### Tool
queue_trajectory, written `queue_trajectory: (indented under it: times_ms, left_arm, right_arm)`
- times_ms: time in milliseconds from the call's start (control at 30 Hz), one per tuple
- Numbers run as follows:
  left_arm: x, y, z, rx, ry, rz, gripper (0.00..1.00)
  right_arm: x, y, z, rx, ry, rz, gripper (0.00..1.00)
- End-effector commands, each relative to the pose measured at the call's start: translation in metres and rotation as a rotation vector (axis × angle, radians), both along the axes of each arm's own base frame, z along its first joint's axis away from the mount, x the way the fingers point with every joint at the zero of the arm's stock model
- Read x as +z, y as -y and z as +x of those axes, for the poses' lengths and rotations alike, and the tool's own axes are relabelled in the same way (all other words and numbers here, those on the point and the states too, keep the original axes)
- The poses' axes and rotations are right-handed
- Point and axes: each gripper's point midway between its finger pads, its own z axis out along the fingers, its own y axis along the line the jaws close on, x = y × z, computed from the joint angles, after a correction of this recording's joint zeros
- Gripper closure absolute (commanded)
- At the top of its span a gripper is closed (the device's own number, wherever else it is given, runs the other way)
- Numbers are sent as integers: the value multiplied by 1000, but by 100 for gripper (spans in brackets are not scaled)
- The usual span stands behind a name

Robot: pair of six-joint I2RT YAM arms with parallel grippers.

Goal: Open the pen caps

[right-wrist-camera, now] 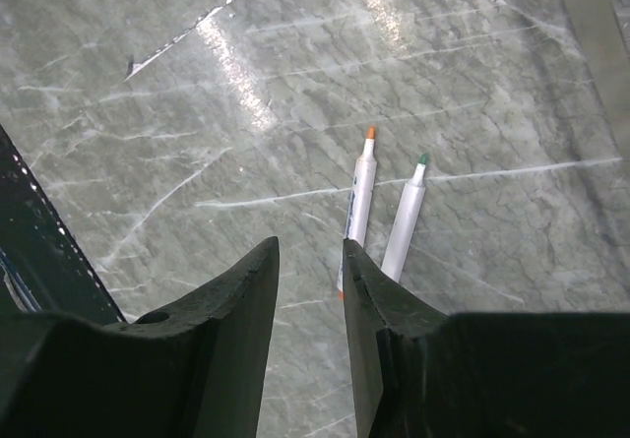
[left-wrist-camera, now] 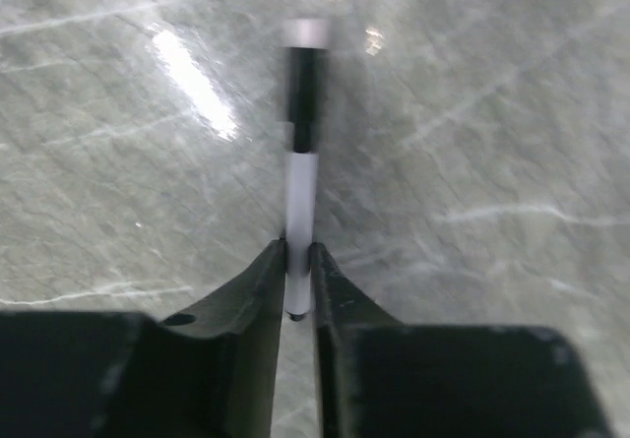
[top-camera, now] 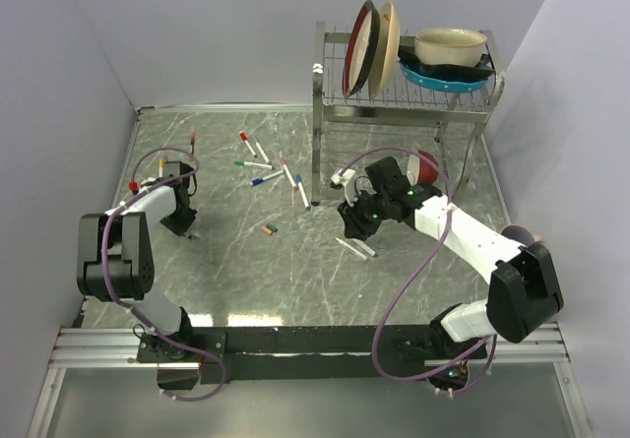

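— What's the big stuff in here?
— A grey marbled table (top-camera: 295, 290), with a wire rack (top-camera: 394, 113) at its far right holding plates and bowls.
— And the arms?
— The left gripper (left-wrist-camera: 298, 253) is down over the left side of the table. Its jaws are pressed together on a white pen (left-wrist-camera: 301, 187), gripping the barrel near one end. The pen sticks out ahead, dark farther along, but it's too blurred for me to tell whether that is a cap.
— The right one?
— The right gripper (right-wrist-camera: 308, 253) hovers above the table, right of the middle, with its jaws a little apart and nothing between them. Just beyond it two bare pens lie side by side, an orange-tipped pen (right-wrist-camera: 360, 182) and a green-tipped pen (right-wrist-camera: 406, 217). The orange one's near end runs under a finger.
— Where are the caps?
— Two loose caps (top-camera: 269, 228), orange and green, lie together mid-table between the arms. The others sit on scattered pens (top-camera: 266, 170) farther back, in red, green, blue and pink.
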Motion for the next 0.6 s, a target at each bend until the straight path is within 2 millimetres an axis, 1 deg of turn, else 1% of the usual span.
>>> queue_trajectory:
  times_ms: [0, 33, 100, 133, 167, 200, 233, 267, 300, 333, 367, 400, 433, 467, 500, 533, 567]
  left_arm:
    - [26, 15, 12, -70, 116, -74, 84]
    - [38, 18, 14, -85, 158, -84, 87]
    - [47, 25, 13, -111, 202, -112, 92]
    - [62, 33, 17, -134, 266, -146, 94]
    - [64, 39, 14, -157, 290, -177, 97]
    - [70, 46, 13, -180, 328, -205, 99]
    - [96, 66, 22, -253, 454, -289, 99]
    - [95, 78, 16, -316, 485, -332, 99]
    - [108, 93, 18, -391, 562, -383, 99]
    - [149, 112, 27, -513, 758, -422, 99]
    - [151, 141, 11, -627, 818, -558, 99]
    - [167, 159, 3, -708, 904, -618, 99]
    - [187, 168, -6, -763, 1001, -650, 99]
    - [202, 188, -18, -859, 1105, -702, 99]
    - [209, 205, -30, -926, 1134, -729, 99]
    - [214, 214, -38, -983, 1171, -712, 99]
    - [221, 221, -41, -1011, 1218, -689, 99]
  right_arm:
    - [28, -4, 3, 23, 53, 75, 60]
    - [31, -4, 2, 26, 60, 85, 60]
    - [37, -4, 0, 36, 65, 110, 60]
    - [38, -4, 0, 37, 66, 117, 60]
    - [41, -4, -1, 43, 70, 130, 60]
    - [46, -5, -4, 58, 65, 159, 60]
    - [51, -7, -8, 75, 57, 186, 60]
    - [55, -9, -11, 97, 49, 212, 60]
    - [60, -9, -14, 107, 43, 240, 60]
    - [68, -16, -25, 161, 13, 301, 60]
    - [72, -18, -30, 187, 9, 329, 59]
    - [77, -21, -37, 219, -3, 362, 59]
    - [81, -24, -45, 252, -26, 406, 58]
    - [84, -27, -48, 266, -37, 435, 57]
    - [87, -29, -52, 282, -45, 458, 56]
    - [85, -30, -55, 289, -64, 477, 52]
    - [91, -34, -60, 316, -80, 520, 51]
